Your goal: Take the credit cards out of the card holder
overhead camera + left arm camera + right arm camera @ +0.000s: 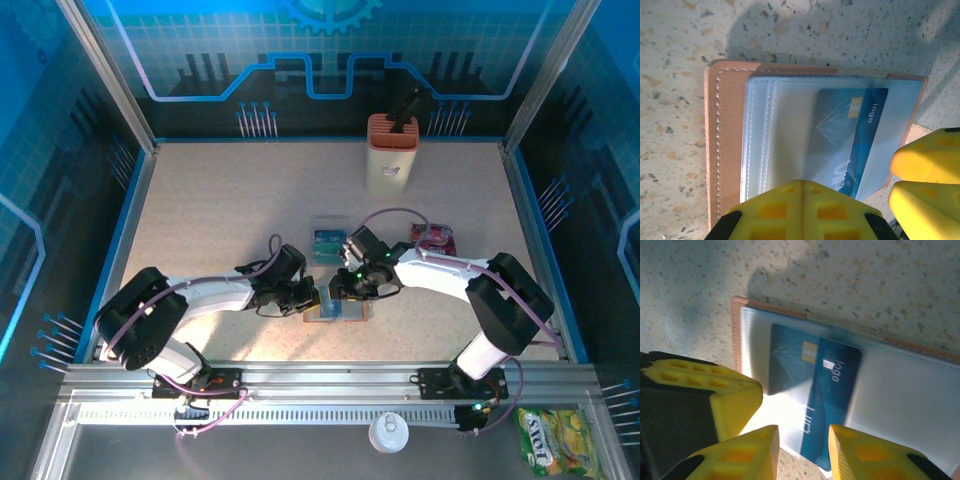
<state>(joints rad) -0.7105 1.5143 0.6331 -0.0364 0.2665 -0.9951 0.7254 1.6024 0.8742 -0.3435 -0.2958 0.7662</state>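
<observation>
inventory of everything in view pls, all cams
holder: 1, tan with clear pockets, open on table, near centre
card: 1, blue, in holder
loose cards: small stack, count unclear, teal, just beyond holder
packet: 1, purple-red, right of loose cards
box: 1, orange and cream, upright at table's far edge
lid: 1, white, round, on near rail
bag: 1, yellow-green, near right corner, off table
table: 1, speckled beige
left gripper: 1, yellow, jaws shut at holder's near edge
right gripper: 1, yellow, jaws apart over card's near end
</observation>
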